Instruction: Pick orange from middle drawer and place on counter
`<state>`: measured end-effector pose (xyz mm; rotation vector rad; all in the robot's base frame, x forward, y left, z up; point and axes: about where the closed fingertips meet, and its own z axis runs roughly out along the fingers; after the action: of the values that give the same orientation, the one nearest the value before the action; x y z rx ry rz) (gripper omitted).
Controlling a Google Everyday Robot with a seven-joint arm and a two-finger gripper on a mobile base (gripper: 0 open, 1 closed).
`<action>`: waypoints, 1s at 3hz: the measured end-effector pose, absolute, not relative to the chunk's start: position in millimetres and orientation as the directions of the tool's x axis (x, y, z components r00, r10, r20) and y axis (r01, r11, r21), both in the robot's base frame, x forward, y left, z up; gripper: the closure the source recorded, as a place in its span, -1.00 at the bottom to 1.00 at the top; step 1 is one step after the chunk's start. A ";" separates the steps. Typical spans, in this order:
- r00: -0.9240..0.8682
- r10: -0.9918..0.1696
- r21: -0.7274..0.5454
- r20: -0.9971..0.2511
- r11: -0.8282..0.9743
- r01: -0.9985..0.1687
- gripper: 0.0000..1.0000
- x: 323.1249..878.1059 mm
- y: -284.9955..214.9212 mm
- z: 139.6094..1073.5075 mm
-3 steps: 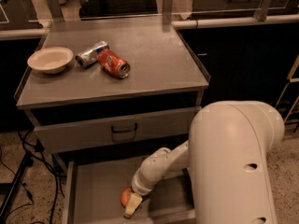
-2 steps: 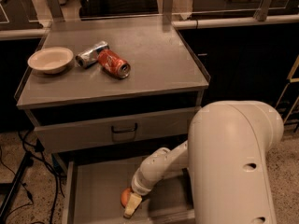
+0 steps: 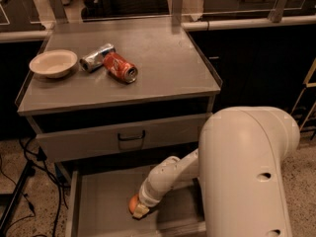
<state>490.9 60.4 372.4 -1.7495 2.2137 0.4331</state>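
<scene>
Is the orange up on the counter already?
No, the orange lies in the open middle drawer, with the gripper right beside it, not on the counter.

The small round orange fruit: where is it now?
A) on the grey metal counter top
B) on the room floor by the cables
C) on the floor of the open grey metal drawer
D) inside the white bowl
C: the small round orange fruit lies on the bare floor of the open shallow grey metal drawer, with the robot's tool down in the drawer close beside it.
</scene>
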 end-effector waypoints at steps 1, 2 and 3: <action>-0.223 -0.888 0.057 -0.402 0.219 -0.974 0.47 490.9 60.4 372.4; -0.223 -0.888 0.057 -0.402 0.219 -0.974 0.93 490.9 60.4 372.3; -0.223 -0.888 0.057 -0.402 0.219 -0.974 1.00 490.8 60.4 372.4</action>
<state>490.8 60.4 372.4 -1.7497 2.2137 0.4333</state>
